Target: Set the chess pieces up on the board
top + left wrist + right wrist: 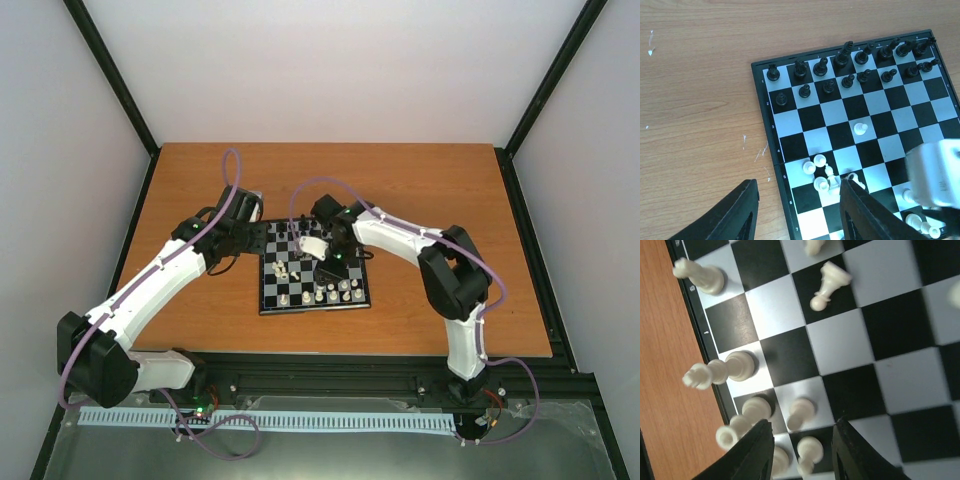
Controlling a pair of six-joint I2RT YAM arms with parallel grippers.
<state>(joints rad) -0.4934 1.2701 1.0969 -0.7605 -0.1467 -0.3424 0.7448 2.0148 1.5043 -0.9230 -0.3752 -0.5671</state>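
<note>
Orange-brown wooden counter (420, 190) carries the small black-and-silver checkerboard (270, 292) at centre. In the left wrist view the board's near rows are cut off, and a blurred white housing (935, 172) hides its 4 o'clock corner. At 6 o'clock there, the left claw (800, 212) stands moderately wide over the rim, holding nothing. Tiny black figurines (820, 66) line the 12 o'clock edge. One toppled cream figurine (827, 285) lies with its head toward 7 o'clock. The right claw (802, 450) is narrowly parted around an upright cream pawn (810, 447), with gaps on either side.
</note>
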